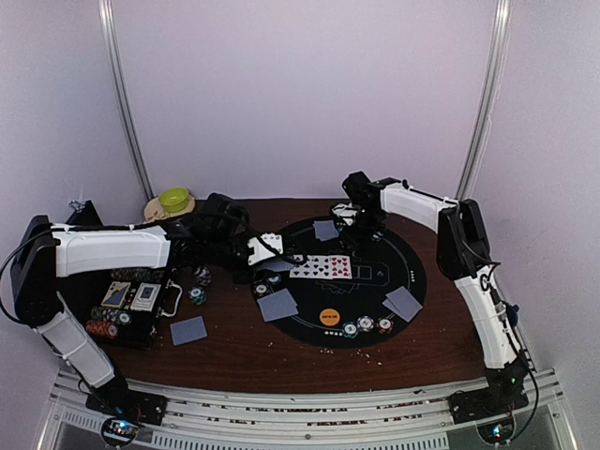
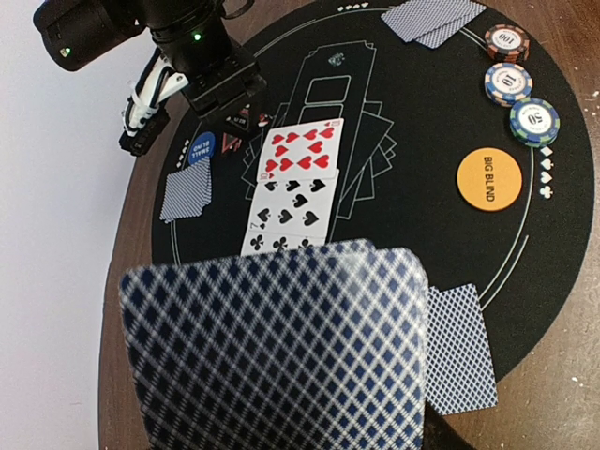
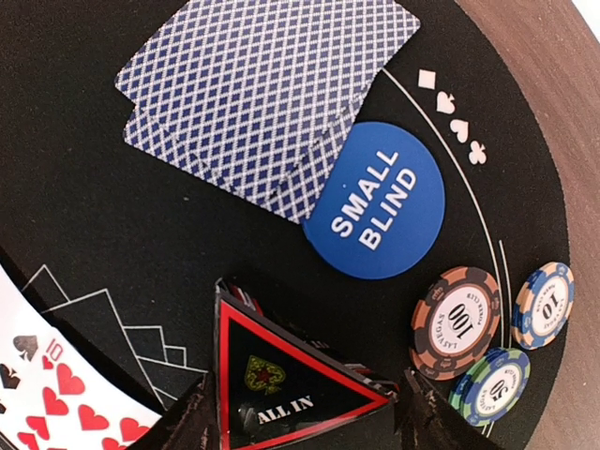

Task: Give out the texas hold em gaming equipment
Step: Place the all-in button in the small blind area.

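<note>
In the top view, the left gripper (image 1: 267, 249) hung over the left rim of the round black felt mat (image 1: 412, 272) and the right gripper (image 1: 359, 228) over its far side. A row of face-up white cards (image 1: 321, 267) lay between them. An orange round disc (image 1: 329, 317) and three striped chips (image 1: 366, 324) lay nearer the arm bases than either gripper. An open black chip case (image 1: 131, 305) stood off the mat, behind the left gripper. Neither pair of jaws could be read from here.

In the left wrist view, a blue-diamond-backed playing card (image 2: 281, 347), blurred and bowed, filled the space at the jaws, up off the mat. It hid the fingers, so I cannot tell their spread, only that they had hold of it. Only here did the orange disc read BIG BLIND.

The right wrist view showed a black triangular ALL IN marker with a red edge (image 3: 281, 375), clamped between dark fingers (image 3: 187, 427) that stood partway apart. Just ahead of the jaws lay a blue round SMALL BLIND disc (image 3: 375, 202), touching two face-down cards (image 3: 272, 89). Three more striped chips (image 3: 457, 322) lay to its right.
</note>
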`<act>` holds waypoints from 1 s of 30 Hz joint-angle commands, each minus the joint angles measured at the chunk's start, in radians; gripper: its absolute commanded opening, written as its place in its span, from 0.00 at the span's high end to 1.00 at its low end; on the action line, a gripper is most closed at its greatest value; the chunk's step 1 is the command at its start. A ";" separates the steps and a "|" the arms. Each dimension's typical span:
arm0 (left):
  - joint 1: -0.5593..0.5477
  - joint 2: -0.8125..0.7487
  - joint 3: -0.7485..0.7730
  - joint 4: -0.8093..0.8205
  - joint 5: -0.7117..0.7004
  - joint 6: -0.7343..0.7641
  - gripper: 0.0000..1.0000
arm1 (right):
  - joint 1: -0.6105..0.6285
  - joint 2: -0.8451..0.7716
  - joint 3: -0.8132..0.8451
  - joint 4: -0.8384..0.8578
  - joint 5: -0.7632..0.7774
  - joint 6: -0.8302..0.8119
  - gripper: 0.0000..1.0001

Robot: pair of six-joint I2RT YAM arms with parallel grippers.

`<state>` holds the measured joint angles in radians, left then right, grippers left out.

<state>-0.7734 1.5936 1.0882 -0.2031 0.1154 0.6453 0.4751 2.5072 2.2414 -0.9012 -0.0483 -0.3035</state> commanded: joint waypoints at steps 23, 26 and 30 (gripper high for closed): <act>0.000 0.000 0.007 0.037 0.007 -0.006 0.44 | 0.030 0.000 0.028 0.055 0.063 0.031 0.32; 0.000 -0.001 0.007 0.037 0.008 -0.006 0.44 | 0.030 -0.030 0.024 0.048 0.052 0.029 0.28; 0.000 0.001 0.007 0.038 0.009 -0.006 0.44 | 0.030 -0.060 0.013 0.045 0.054 0.023 0.24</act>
<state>-0.7734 1.5936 1.0882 -0.2031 0.1154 0.6453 0.4992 2.5153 2.2509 -0.8619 -0.0010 -0.2817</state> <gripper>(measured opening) 0.559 0.746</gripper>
